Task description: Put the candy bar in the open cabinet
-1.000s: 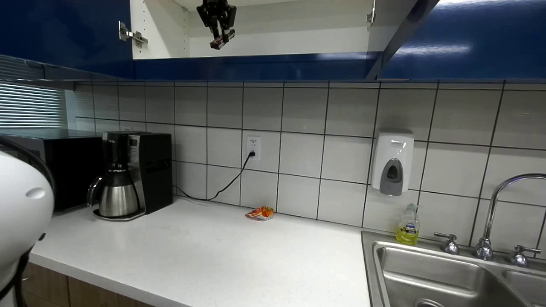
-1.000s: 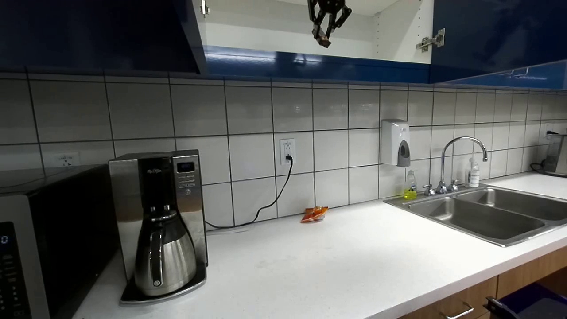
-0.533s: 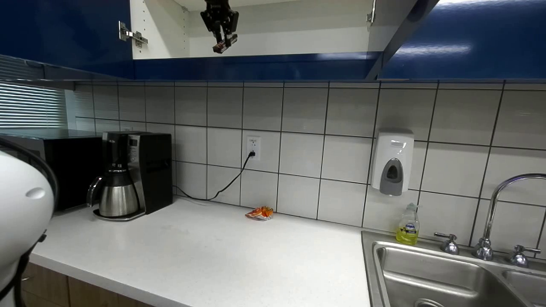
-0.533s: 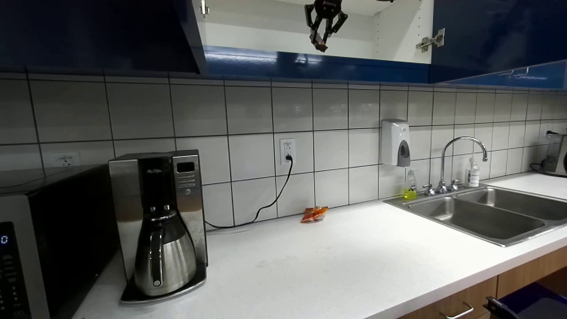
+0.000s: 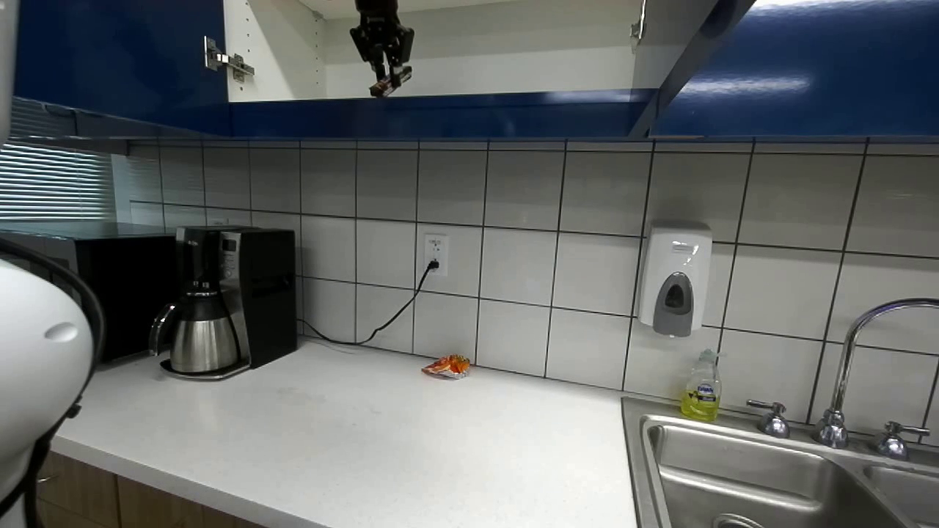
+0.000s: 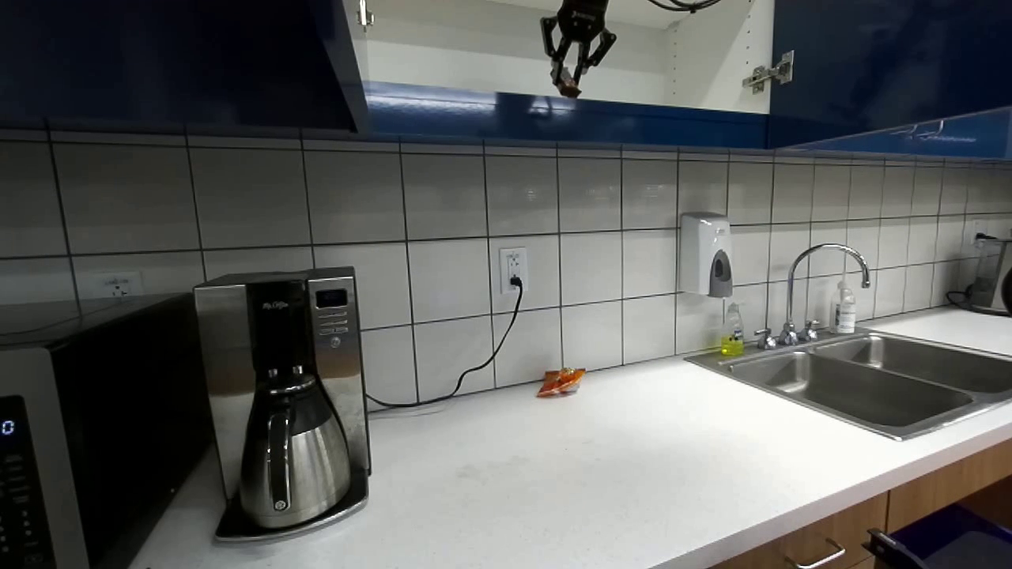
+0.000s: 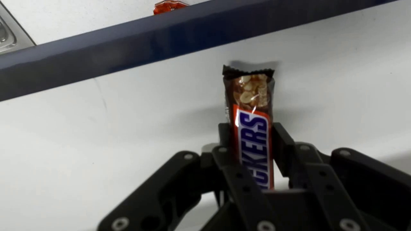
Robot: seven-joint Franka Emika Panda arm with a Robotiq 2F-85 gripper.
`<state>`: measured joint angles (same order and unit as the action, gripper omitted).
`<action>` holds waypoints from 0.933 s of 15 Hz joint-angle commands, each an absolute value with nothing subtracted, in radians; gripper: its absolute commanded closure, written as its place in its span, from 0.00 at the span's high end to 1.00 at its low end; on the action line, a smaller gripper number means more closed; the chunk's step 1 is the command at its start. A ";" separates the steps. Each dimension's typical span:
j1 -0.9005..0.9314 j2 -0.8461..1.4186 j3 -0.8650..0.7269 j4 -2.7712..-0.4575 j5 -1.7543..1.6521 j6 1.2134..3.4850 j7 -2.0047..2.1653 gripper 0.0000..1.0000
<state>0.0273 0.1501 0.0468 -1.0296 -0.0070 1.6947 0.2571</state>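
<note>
Candy bar [image 7: 252, 128]: one | fingers [image 7: 283, 147]: two, pinching it | open cabinet [image 5: 499, 70]: one | coffee maker [image 6: 338, 359]: one

place: kitchen | 2-basin sink [image 6: 854, 387], coffee maker [image 6: 338, 367], microwave [image 6: 126, 419] | tiled wall [image 6: 443, 197], open cabinet [image 5: 499, 62]

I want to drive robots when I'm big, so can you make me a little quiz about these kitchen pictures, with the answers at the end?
1. Pick one: what colour is the inside of the open cabinet?
A) green
B) white
C) red

2. True or false: the orange packet is lying in the sink.

3. Fill in the missing words: in the wrist view, the gripper is holding a ____ ____.

Key:
1. B, white.
2. False. It lies on the counter, near the tiled wall.
3. candy bar
</note>
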 commanded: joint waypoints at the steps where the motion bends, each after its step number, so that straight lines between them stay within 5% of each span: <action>1: 0.033 0.194 0.043 -0.947 -0.029 1.640 0.290 0.10; 9: 0.034 0.248 0.035 -0.885 -0.027 1.612 0.309 0.10; 10: 0.035 0.256 0.035 -0.876 -0.028 1.607 0.314 0.60; 14: 0.034 0.289 0.033 -0.841 -0.024 1.587 0.333 0.83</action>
<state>0.0273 0.2437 0.0384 -0.9169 -0.0070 1.6347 0.2991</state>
